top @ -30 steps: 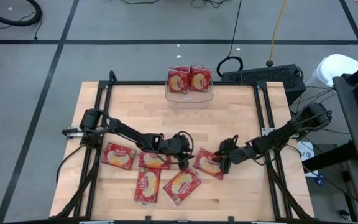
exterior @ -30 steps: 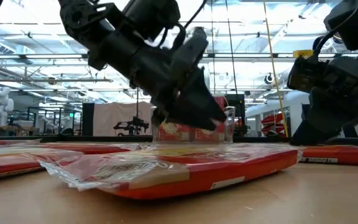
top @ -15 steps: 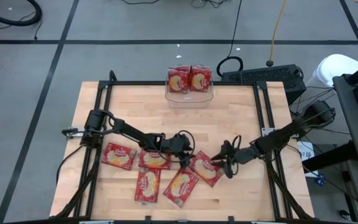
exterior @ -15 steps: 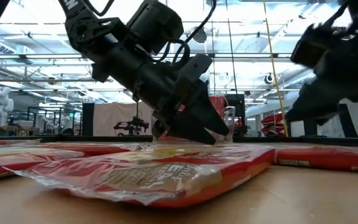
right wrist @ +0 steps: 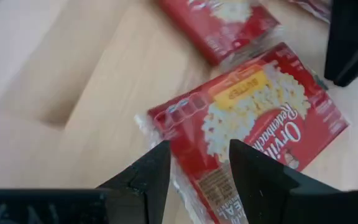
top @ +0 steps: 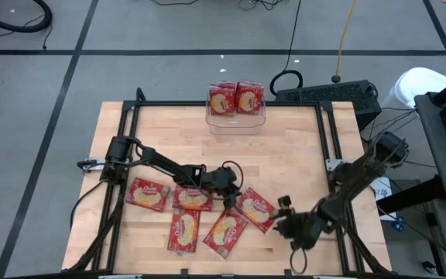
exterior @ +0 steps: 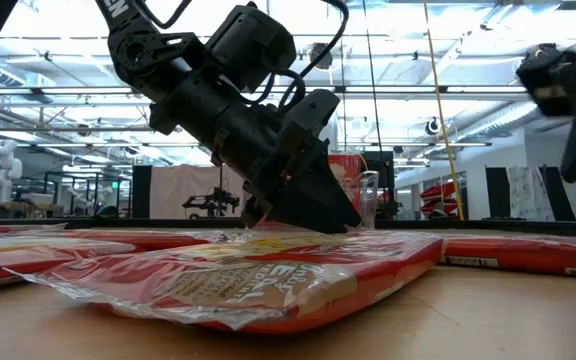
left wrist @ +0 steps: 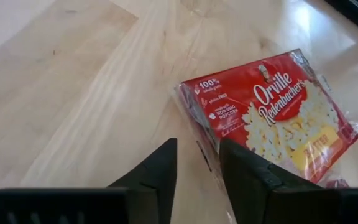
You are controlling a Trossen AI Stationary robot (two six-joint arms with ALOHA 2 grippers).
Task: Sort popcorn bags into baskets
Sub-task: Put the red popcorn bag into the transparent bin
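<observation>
Popcorn bags are what you see spread across the lower middle of the high view: one (top: 148, 194) at the left, one (top: 191, 199) beside it, one (top: 183, 231) below, one (top: 226, 232) tilted toward the bottom centre, and one (top: 255, 209) tilted at the right of the group. At upper centre the clear basket (top: 236, 118) sits at the table's far edge with two more bags (top: 236, 98) standing in it. Your left gripper (top: 231, 198) is low over the table (top: 300, 147) in the centre, just beside the right-hand bag; your right gripper (top: 283, 225) is toward the lower right, close to that same bag's lower corner but clear of it.

In the low view, a bag (exterior: 268, 275) fills the lower centre, lying flat with its crinkled clear wrap toward you. The left gripper (exterior: 298, 205) points down behind it at centre frame, and the right arm (exterior: 568, 100) shows only at the upper right edge.

In the left wrist view, your two fingers (left wrist: 244, 171) stand slightly apart at the bottom centre, holding nothing, with a bag (left wrist: 269, 115) lying face up just ahead in the right half, its near edge between their tips.

In the right wrist view, the fingers (right wrist: 151, 171) are apart and empty at the bottom, a bag (right wrist: 247, 127) lies face up ahead of them in the centre right, and another bag (right wrist: 219, 25) sits at the top
</observation>
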